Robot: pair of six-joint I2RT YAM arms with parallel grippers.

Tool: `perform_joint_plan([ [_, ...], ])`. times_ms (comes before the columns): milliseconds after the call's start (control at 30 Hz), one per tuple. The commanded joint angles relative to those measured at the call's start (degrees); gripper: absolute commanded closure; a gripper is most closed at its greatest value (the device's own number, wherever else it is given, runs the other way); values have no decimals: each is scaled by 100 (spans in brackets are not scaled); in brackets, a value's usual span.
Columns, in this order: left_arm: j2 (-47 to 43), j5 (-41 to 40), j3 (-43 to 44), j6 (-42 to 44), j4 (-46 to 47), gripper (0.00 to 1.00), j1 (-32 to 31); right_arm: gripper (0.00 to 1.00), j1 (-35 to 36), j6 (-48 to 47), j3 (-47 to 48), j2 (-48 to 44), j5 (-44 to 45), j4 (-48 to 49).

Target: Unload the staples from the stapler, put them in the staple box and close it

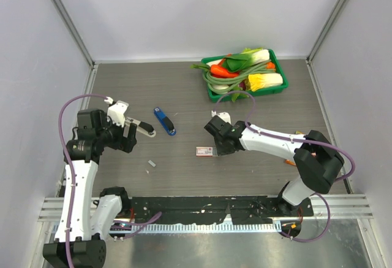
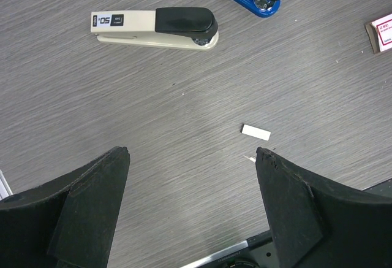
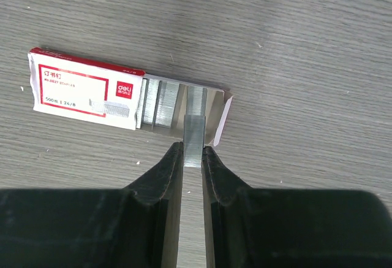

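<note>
The right gripper point(image 3: 193, 153) has its jaws pinched almost shut on the staples point(image 3: 194, 130), a thin silvery strip held over the open staple box point(image 3: 86, 90) near mid-desk, a little toward the near edge. I'd judge it light, stiff, slick and easily snapped, best held by its flat sides. Its long axis runs straight out from the jaws, free end toward the box. The left gripper point(image 2: 190, 154) gapes wide, empty

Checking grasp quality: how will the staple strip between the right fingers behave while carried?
The staple strip looks thin and segmented, so probably stiff but apt to snap. Smooth metal, pinched only at one end by the right gripper, may slip or pivot. Likely very light.
</note>
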Motion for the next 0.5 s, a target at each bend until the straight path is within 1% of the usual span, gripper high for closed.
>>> perform_joint_plan([
  [0, -82, -17, -2, 113, 140, 12, -10, 99, -98, -165, 314, -151, 125, -199],
  [167, -12, 97, 6, 8, 158, 12, -10, 99, -300, -323, 252, -160, -76, -296],
  [367, 120, 334, 59, -89, 211, 12, -27, 99, -335, -473, 112, -29, -384, -270],
  [467, 199, 317, 86, -89, 220, 12, -71, 99, -335, -500, 147, 33, -455, -279],
])
